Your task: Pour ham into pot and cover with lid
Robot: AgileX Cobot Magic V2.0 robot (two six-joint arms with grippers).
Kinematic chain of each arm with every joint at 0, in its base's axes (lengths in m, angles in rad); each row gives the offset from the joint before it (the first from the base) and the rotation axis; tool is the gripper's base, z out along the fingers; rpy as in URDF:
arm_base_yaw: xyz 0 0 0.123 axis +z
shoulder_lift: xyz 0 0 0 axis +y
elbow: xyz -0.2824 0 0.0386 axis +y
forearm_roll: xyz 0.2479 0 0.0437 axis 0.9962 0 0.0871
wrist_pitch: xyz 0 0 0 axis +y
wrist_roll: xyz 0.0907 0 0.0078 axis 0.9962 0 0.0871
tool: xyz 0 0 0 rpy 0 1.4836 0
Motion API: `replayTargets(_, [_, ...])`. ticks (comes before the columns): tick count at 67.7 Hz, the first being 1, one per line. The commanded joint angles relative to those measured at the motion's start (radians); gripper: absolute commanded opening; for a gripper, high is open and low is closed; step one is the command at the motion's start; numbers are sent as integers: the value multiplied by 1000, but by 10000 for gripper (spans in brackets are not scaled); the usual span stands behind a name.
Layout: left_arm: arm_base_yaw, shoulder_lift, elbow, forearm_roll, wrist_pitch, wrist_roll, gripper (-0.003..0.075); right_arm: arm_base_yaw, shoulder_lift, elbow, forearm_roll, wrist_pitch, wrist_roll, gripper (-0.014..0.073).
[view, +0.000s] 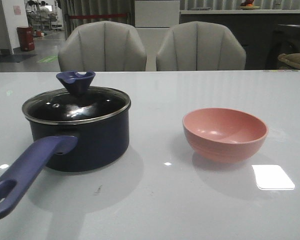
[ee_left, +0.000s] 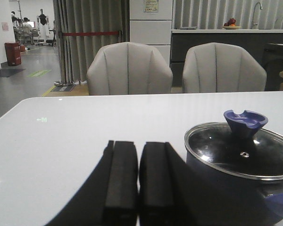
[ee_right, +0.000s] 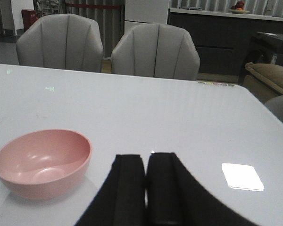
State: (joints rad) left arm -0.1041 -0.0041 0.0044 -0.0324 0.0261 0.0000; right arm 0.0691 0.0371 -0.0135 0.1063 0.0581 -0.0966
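Lid (view: 76, 105) sat on the pot (view: 82, 137) at the left of the worktop (view: 155, 200), and the pink bowl (view: 224, 133) to its right looked empty, so I judged the pour and the covering done, though no ham showed through the dark glass. Both my left pincer (ee_left: 138, 181) and right pincer (ee_right: 145, 188) were closed on nothing, near the worktop's front edge.

White glossy table (view: 200, 200) in front of me, bright square light reflection (view: 273, 177) on it near my right side. Two grey padded chairs (view: 102, 47) (view: 200, 46) pushed up to its far edge. Behind them: grey curtains (ee_left: 92, 28), a white panelled column (ee_left: 150, 21), dark counter (ee_left: 221, 40) with a fruit plate (ee_left: 231, 24). Far left, open hallway with grey floor (ee_left: 19, 80) and red bin (view: 25, 38).
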Motion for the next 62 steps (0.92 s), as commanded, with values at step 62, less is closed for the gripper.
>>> replayTargets(62, [1, -19, 21, 1, -78, -15, 112, 9, -67, 35, -14, -43, 51, 169])
